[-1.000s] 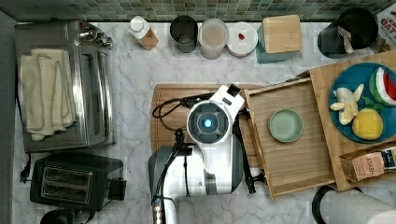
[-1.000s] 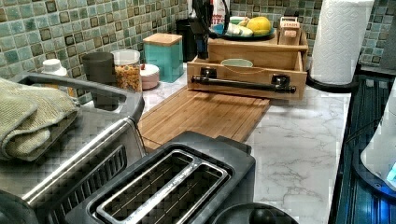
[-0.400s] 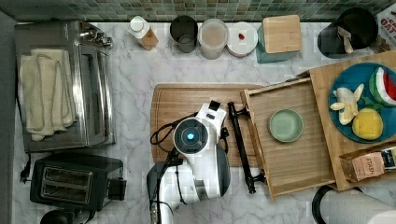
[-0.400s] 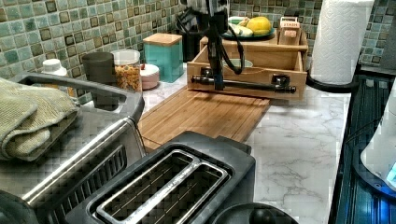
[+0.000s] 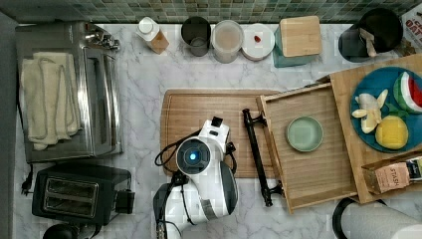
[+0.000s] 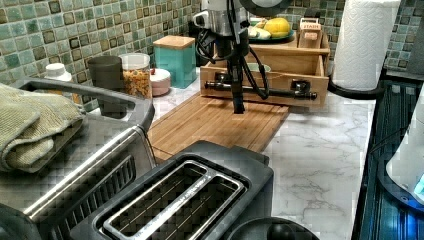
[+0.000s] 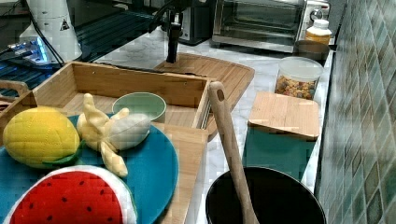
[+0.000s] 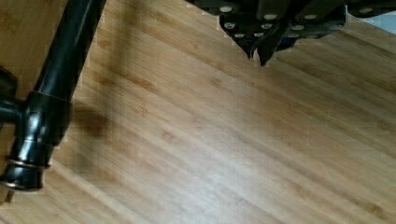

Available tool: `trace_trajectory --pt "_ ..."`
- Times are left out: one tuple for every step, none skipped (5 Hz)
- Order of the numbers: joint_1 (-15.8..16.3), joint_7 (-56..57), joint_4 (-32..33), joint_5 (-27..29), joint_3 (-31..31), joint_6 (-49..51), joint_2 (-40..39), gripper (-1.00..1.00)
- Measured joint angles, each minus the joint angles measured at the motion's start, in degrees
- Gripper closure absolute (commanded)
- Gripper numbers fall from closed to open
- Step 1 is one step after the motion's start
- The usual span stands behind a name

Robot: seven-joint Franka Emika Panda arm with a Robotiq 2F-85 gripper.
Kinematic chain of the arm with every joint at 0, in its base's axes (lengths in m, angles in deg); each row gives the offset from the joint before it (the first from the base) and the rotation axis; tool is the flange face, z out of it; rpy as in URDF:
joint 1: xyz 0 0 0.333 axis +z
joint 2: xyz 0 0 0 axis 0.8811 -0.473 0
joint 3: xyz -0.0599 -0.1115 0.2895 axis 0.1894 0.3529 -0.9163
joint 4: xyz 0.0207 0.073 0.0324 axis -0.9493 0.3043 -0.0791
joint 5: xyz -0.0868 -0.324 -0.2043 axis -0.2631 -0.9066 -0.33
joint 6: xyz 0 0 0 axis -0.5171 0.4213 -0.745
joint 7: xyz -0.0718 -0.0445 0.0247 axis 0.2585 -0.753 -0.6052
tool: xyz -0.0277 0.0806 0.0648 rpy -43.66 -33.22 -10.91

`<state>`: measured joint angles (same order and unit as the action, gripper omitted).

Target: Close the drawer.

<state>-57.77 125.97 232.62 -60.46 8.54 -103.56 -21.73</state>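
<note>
In the left view's middle, the pincer, fingers pressed together, hangs over the cutting board, just before the black handle of the drawer, pulled open at upper centre.

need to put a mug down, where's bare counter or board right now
Bare marble lies between the toaster oven and the cutting board. The board's part nearest the jars is bare too. It is crowded where the claw hangs beside the drawer handle, and along the jar row.
</note>
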Motion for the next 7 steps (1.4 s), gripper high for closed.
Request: trace_trajectory --pt "-0.09 0.0 0.78 -0.64 0.07 -0.03 -0.05 1.0" --pt "-1.1 0.0 0.67 -1.76 0.1 -3.39 -0.87 1.0" --pt "-2.1 0.0 0.45 -2.95 1.15 -5.4 -2.42 1.0" --pt "-4.65 3.61 0.45 -5.18 1.34 -5.46 -4.04 1.0" --pt "-6.99 9.65 0.78 -5.51 3.34 -5.43 -5.34 1.0" --pt "-10.18 13.29 1.01 -4.73 4.64 -5.46 -4.96 1.0" --pt "-12.04 14.52 0.9 -4.67 6.13 -5.57 -4.43 1.0"
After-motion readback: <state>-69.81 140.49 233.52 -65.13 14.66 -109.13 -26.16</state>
